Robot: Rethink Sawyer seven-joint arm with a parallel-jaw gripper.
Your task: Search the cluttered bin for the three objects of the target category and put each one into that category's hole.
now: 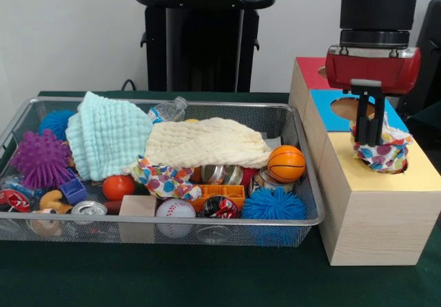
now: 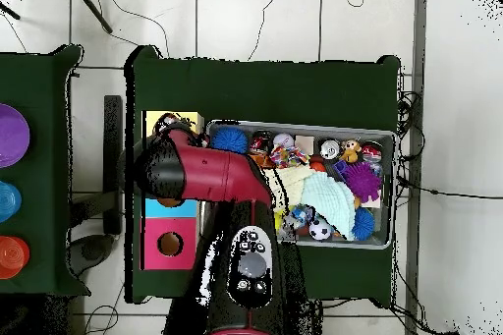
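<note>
Pincer [image 1: 368,140] clamped on a dotted cloth [image 1: 383,150] over the yellow hole of the wooden box [image 1: 375,210]. Wire bin [image 1: 207,221] of clutter stands beside it on the green surface [image 1: 172,279].

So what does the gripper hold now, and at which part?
The gripper holds a white cloth with coloured dots, pinched at its bunched top, over the yellow section's hole.

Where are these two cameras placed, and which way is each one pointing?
Front view: across the table, above it, angled down at the wire mesh bin and the wooden box with coloured tops; the red and black arm's hand hangs over the yellow section, holding a spotted multicoloured cloth.
Overhead view: above, looking straight down; the red arm reaches over the box.
Both show bin, box, arm and green table.
</note>
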